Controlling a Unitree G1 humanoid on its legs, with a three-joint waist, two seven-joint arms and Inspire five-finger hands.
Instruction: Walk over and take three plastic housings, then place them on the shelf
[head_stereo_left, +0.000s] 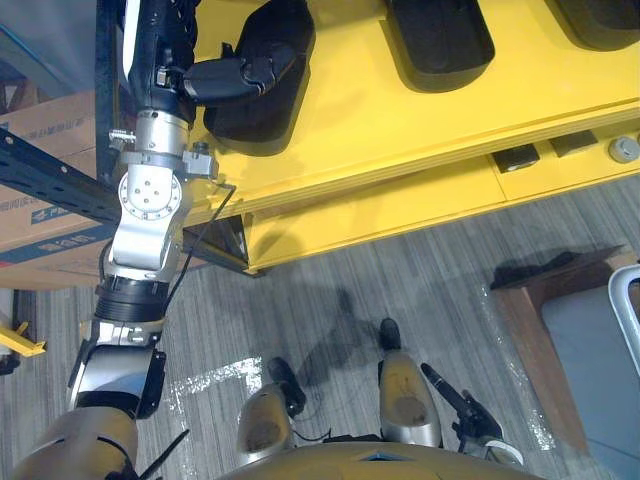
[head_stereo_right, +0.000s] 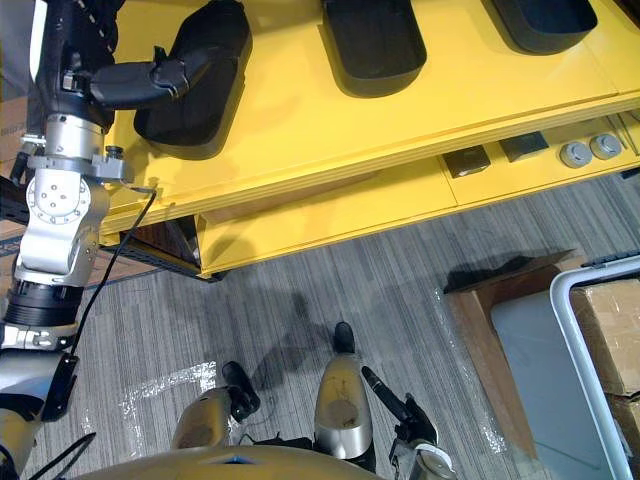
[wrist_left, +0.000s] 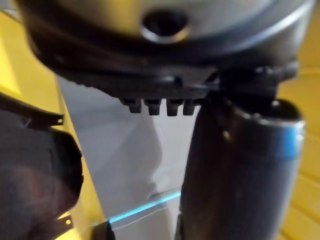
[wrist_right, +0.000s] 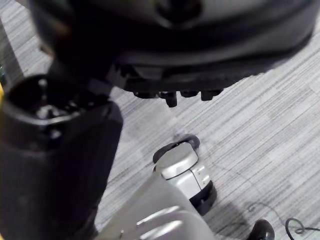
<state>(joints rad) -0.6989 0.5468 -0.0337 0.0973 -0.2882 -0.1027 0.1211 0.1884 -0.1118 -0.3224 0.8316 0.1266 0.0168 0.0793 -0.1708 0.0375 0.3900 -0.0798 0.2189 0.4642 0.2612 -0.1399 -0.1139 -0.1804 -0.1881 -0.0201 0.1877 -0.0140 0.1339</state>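
Observation:
Three black plastic housings lie on the yellow shelf (head_stereo_left: 400, 130): one at the left (head_stereo_left: 265, 110), one in the middle (head_stereo_left: 440, 40), one at the far right (head_stereo_left: 605, 20). My left arm reaches up from the lower left. My left hand (head_stereo_left: 228, 82) is at the left side of the left housing (head_stereo_right: 200, 100) with its fingers stretched out, not curled round it. In the left wrist view a dark rounded housing edge (wrist_left: 35, 180) shows past the hand (wrist_left: 165, 45). My right hand (head_stereo_left: 470, 415) hangs low by my side, fingers straight, holding nothing.
Cardboard boxes (head_stereo_left: 45, 130) sit on blue racking (head_stereo_left: 50, 175) left of the shelf. A lower yellow level holds small dark parts (head_stereo_left: 515, 157) and round grey parts (head_stereo_right: 588, 150). At the right stand a brown board (head_stereo_left: 540, 300) and a white-framed cart (head_stereo_right: 575, 330) with boxes (head_stereo_right: 610, 330).

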